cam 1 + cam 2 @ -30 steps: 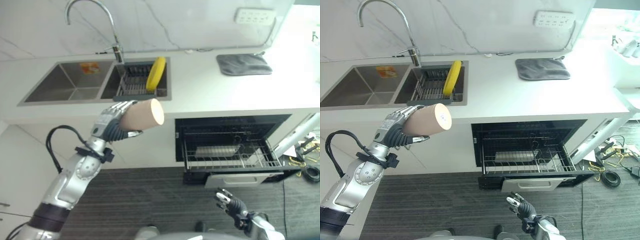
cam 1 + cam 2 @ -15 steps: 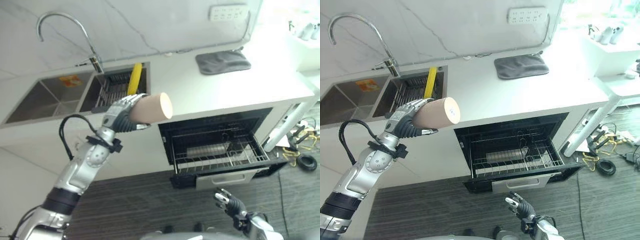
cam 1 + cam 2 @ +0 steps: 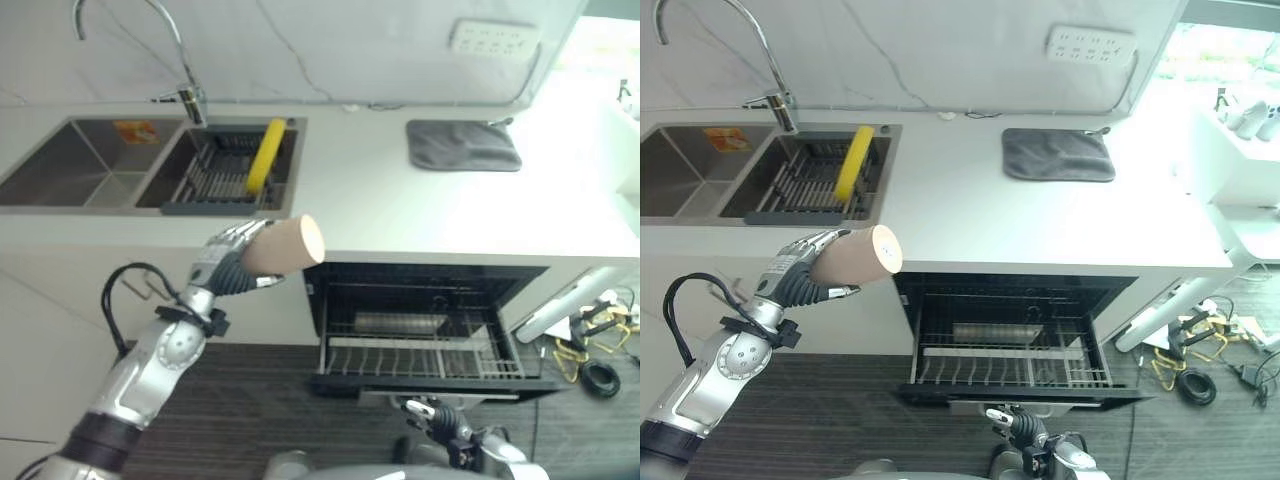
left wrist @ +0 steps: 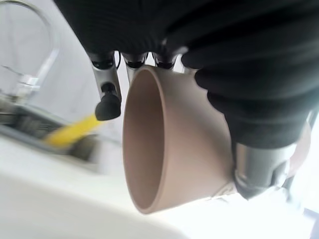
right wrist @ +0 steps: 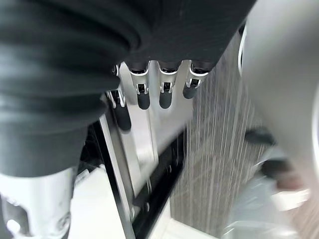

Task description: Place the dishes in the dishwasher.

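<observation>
My left hand is shut on a tan cup, held on its side in front of the counter edge, its base turned toward the dishwasher. In the left wrist view the cup sits between the fingers and the thumb. The dishwasher stands open under the counter, its wire rack pulled out with a pale dish lying in it. A yellow plate stands on edge in the sink rack. My right hand hangs low in front of the dishwasher, fingers relaxed and holding nothing.
A double sink with a tall tap lies at the back left. A grey cloth rests on the white counter near a wall socket. Cables lie on the dark floor at the right.
The camera has shifted, so the whole scene sits differently. My left hand still holds the cup, a little lower against the counter edge. The right hand stays low and open.
</observation>
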Robot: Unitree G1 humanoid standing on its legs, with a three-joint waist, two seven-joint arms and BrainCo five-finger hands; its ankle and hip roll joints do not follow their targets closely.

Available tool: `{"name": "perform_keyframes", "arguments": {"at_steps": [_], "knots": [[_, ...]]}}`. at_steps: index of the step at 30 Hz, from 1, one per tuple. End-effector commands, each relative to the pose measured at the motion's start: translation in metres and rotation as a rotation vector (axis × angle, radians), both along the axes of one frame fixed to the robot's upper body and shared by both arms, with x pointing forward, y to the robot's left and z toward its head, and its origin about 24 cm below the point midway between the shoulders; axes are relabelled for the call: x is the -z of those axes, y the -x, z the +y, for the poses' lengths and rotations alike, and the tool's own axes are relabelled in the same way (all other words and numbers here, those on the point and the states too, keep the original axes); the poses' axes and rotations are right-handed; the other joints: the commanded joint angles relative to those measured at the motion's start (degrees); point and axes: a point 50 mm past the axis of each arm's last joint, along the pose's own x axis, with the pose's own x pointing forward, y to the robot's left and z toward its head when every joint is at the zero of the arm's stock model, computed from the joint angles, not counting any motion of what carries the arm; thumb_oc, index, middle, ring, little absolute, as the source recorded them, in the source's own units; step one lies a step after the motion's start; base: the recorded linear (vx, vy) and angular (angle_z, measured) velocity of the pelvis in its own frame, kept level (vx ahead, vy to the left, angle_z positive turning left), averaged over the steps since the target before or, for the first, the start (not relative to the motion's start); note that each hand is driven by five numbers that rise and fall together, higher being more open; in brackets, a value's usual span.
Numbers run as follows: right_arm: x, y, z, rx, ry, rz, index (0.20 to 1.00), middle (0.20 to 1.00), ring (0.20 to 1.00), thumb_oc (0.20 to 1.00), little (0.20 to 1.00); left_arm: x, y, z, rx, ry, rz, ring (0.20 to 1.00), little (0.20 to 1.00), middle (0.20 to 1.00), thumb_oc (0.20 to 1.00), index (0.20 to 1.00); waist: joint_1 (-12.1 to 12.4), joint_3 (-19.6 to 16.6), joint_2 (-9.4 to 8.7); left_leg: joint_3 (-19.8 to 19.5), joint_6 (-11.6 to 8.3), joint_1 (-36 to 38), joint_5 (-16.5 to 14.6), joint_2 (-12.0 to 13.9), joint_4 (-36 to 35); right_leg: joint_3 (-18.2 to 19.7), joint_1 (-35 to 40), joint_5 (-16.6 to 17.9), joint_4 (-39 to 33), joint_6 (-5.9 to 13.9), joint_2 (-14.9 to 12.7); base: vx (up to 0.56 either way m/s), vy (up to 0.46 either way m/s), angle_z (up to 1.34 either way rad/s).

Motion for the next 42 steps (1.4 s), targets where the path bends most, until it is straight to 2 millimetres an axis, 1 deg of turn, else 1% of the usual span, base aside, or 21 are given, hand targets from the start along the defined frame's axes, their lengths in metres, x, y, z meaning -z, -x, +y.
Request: {"name": "perform_keyframes", "arguments": {"at_steps": [1, 2, 3, 4, 6, 9, 11, 14, 18, 22, 24, 25, 27, 28, 31, 32, 33, 34, 37, 40, 42], "knots": [[-0.019, -0.033, 0.004, -0.054, -0.020, -0.160, 1.000, 1.000, 1.000, 1.000, 1.000, -0.045, -0.016, -0.002, 0.011, -0.001, -0.199, 0.200, 0.200, 0.200, 0.200, 0.200, -2.00, -0.53, 3.61, -1.87, 0.58, 2.62, 6.25, -4.39, -18.14, 1.51, 5.84, 2.29, -7.28, 6.23, -2.35, 0.21, -0.086, -0.11], [-0.018, -0.033, 0.008, -0.060, -0.015, -0.152, 1.000, 1.000, 1.000, 1.000, 1.000, -0.046, -0.018, -0.003, 0.008, -0.001, -0.196, 0.200, 0.200, 0.200, 0.200, 0.200, -2.05, -0.68, 4.09, -2.53, 0.06, 2.98, 7.32, -4.57, -19.90, 1.74, 6.14, 2.62, -8.43, 6.26, -2.23, 0.20, -0.003, -0.24], [-0.017, -0.035, 0.009, -0.065, -0.017, -0.150, 1.000, 1.000, 1.000, 1.000, 1.000, -0.048, -0.020, -0.002, 0.008, 0.000, -0.204, 0.200, 0.200, 0.200, 0.200, 0.200, -2.28, -0.99, 4.33, -2.38, 0.19, 4.69, 6.45, -5.11, -22.63, 1.53, 6.08, 3.27, -9.57, 6.51, -2.57, 0.11, 0.062, -0.43], [-0.017, -0.034, 0.009, -0.072, -0.021, -0.151, 1.000, 1.000, 1.000, 1.000, 1.000, -0.049, -0.021, -0.003, 0.012, -0.002, -0.209, 0.200, 0.200, 0.200, 0.200, 0.200, -2.48, -1.06, 4.50, -2.19, -0.03, 5.08, 6.57, -5.17, -23.42, 1.33, 6.17, 3.51, -10.23, 6.53, -2.60, 0.07, 0.095, -0.64], [-0.016, -0.028, 0.008, -0.106, -0.024, -0.146, 1.000, 1.000, 1.000, 1.000, 1.000, -0.054, -0.023, -0.003, 0.028, 0.002, -0.214, 0.200, 0.200, 0.200, 0.200, 0.200, -3.52, -1.46, 4.80, -0.08, -0.79, 5.93, 6.57, -4.81, -24.80, 0.27, 6.57, 4.49, -12.03, 7.24, -3.48, 0.06, 0.068, -0.61], [-0.014, -0.022, 0.006, -0.136, -0.030, -0.128, 1.000, 1.000, 1.000, 1.000, 1.000, -0.056, -0.024, -0.002, 0.044, -0.004, -0.206, 0.200, 0.200, 0.200, 0.200, 0.200, -4.14, -2.03, 4.96, 0.77, -1.12, 7.68, 5.70, -5.03, -26.46, 0.16, 7.04, 5.73, -13.61, 8.07, -4.33, 0.11, 0.065, -0.24], [-0.009, -0.015, 0.006, -0.175, -0.004, -0.068, 1.000, 1.000, 1.000, 1.000, 1.000, -0.056, -0.025, -0.003, 0.054, -0.022, -0.185, 0.200, 0.200, 0.200, 0.200, 0.200, -3.96, -2.77, 4.69, 0.03, -0.91, 8.82, 4.64, -5.94, -27.65, 1.00, 7.49, 6.29, -14.77, 8.80, -4.41, 0.14, 0.037, -0.11], [-0.002, -0.008, 0.000, -0.175, 0.054, -0.015, 1.000, 1.000, 1.000, 1.000, 1.000, -0.055, -0.026, -0.002, 0.056, -0.043, -0.181, 0.200, 0.200, 0.200, 0.200, 0.200, -3.73, -2.94, 4.27, 0.08, -0.52, 9.55, 4.09, -6.29, -28.42, 1.19, 7.86, 6.60, -15.45, 9.10, -4.30, 0.04, -0.011, -0.01], [0.012, 0.019, -0.025, -0.052, 0.078, 0.109, 1.000, 1.000, 1.000, 1.000, 1.000, -0.056, -0.024, 0.003, 0.044, -0.060, -0.184, 0.200, 0.200, 0.200, 0.200, 0.200, -3.74, -2.97, 3.40, 1.03, 0.18, 10.60, 3.56, -6.43, -29.26, 1.69, 8.60, 7.19, -16.64, 9.49, -3.88, 0.01, -0.013, 0.02], [0.019, 0.042, -0.045, 0.065, 0.084, 0.176, 1.000, 1.000, 1.000, 1.000, 1.000, -0.058, -0.024, 0.007, 0.035, -0.073, -0.185, 0.200, 0.200, 0.200, 0.200, 0.200, -4.05, -2.90, 2.74, 2.42, 0.53, 11.39, 3.44, -6.23, -30.03, 1.49, 8.99, 7.71, -17.43, 9.88, -3.69, -0.04, -0.036, -0.03], [0.019, 0.049, -0.057, 0.134, 0.102, 0.188, 1.000, 1.000, 1.000, 1.000, 1.000, -0.060, -0.024, 0.009, 0.029, -0.080, -0.184, 0.200, 0.200, 0.200, 0.200, 0.200, -4.28, -2.92, 2.35, 3.11, 0.66, 11.69, 3.46, -6.15, -30.42, 1.53, 9.09, 7.99, -17.80, 10.06, -3.61, -0.05, -0.039, -0.11], [0.017, 0.058, -0.072, 0.225, 0.119, 0.188, 1.000, 1.000, 1.000, 1.000, 1.000, -0.060, -0.024, 0.011, 0.020, -0.091, -0.185, 0.200, 0.200, 0.200, 0.200, 0.200, -4.79, -2.83, 1.75, 3.90, 0.89, 12.01, 3.41, -6.15, -30.75, 1.87, 9.11, 8.32, -18.11, 10.25, -3.49, -0.08, -0.042, -0.14], [0.015, 0.062, -0.083, 0.302, 0.126, 0.181, 1.000, 1.000, 1.000, 1.000, 1.000, -0.061, -0.024, 0.013, 0.016, -0.099, -0.189, 0.200, 0.200, 0.200, 0.200, 0.200, -5.26, -2.78, 1.30, 4.47, 1.05, 12.16, 3.36, -6.17, -30.94, 2.20, 9.00, 8.57, -18.27, 10.42, -3.44, -0.07, -0.028, -0.23], [0.013, 0.066, -0.092, 0.381, 0.137, 0.177, 1.000, 1.000, 1.000, 1.000, 1.000, -0.062, -0.024, 0.015, 0.012, -0.104, -0.192, 0.200, 0.200, 0.200, 0.200, 0.200, -5.65, -2.75, 0.97, 5.01, 1.16, 12.29, 3.31, -6.21, -31.08, 2.43, 8.93, 8.77, -18.42, 10.58, -3.43, -0.06, -0.014, -0.21], [0.011, 0.074, -0.104, 0.453, 0.161, 0.180, 1.000, 1.000, 1.000, 1.000, 1.000, -0.063, -0.025, 0.018, 0.008, -0.110, -0.193, 0.200, 0.200, 0.200, 0.200, 0.200, -6.07, -2.76, 0.61, 5.70, 1.25, 12.54, 3.27, -6.29, -31.24, 2.75, 8.88, 9.06, -18.61, 10.79, -3.39, -0.05, -0.004, -0.14], [0.007, 0.085, -0.119, 0.558, 0.186, 0.164, 1.000, 1.000, 1.000, 1.000, 1.000, -0.063, -0.025, 0.021, 0.004, -0.114, -0.192, 0.200, 0.200, 0.200, 0.200, 0.200, -6.81, -2.76, 0.26, 6.71, 1.29, 12.97, 3.26, -6.40, -31.61, 3.05, 8.81, 9.48, -18.88, 11.03, -3.31, -0.06, 0.000, -0.24], [0.005, 0.087, -0.124, 0.592, 0.196, 0.152, 1.000, 1.000, 1.000, 1.000, 1.000, -0.062, -0.025, 0.021, 0.004, -0.116, -0.193, 0.200, 0.200, 0.200, 0.200, 0.200, -7.01, -2.77, 0.17, 7.03, 1.31, 13.05, 3.27, -6.42, -31.68, 3.14, 8.75, 9.60, -18.95, 11.08, -3.28, -0.09, 0.003, -0.23], [-0.003, 0.089, -0.138, 0.687, 0.211, 0.092, 1.000, 1.000, 1.000, 1.000, 1.000, -0.062, -0.026, 0.022, 0.001, -0.115, -0.194, 0.200, 0.200, 0.200, 0.200, 0.200, -7.61, -2.75, -0.03, 7.63, 1.28, 13.18, 3.27, -6.35, -31.69, 3.38, 8.58, 9.77, -18.93, 11.18, -3.24, -0.06, 0.005, -0.10], [-0.018, 0.088, -0.155, 0.754, 0.213, -0.030, 1.000, 1.000, 1.000, 1.000, 1.000, -0.062, -0.024, 0.025, -0.008, -0.108, -0.193, 0.200, 0.200, 0.200, 0.200, 0.200, -8.53, -2.77, -0.24, 8.37, 1.28, 13.38, 3.27, -6.31, -31.62, 3.59, 8.42, 9.94, -18.85, 11.25, -3.22, -0.04, 0.015, -0.11], [-0.044, 0.073, -0.165, 0.742, 0.144, -0.231, 1.000, 1.000, 1.000, 1.000, 1.000, -0.061, -0.020, 0.033, -0.022, -0.070, -0.178, 0.200, 0.200, 0.200, 0.200, 0.200, -9.51, -2.89, -0.37, 8.80, 1.40, 13.67, 3.13, -6.47, -31.45, 3.85, 8.36, 10.02, -18.75, 11.27, -3.22, -0.04, 0.026, -0.14], [-0.074, 0.047, -0.162, 0.671, 0.076, -0.449, 1.000, 1.000, 1.000, 1.000, 1.000, -0.055, -0.016, 0.039, -0.036, 0.005, -0.145, 0.200, 0.200, 0.200, 0.200, 0.200, -10.29, -3.13, -0.41, 9.00, 1.82, 13.87, 2.70, -6.72, -31.00, 4.15, 8.30, 9.71, -18.26, 11.30, -3.31, -0.03, 0.027, -0.07]]}}
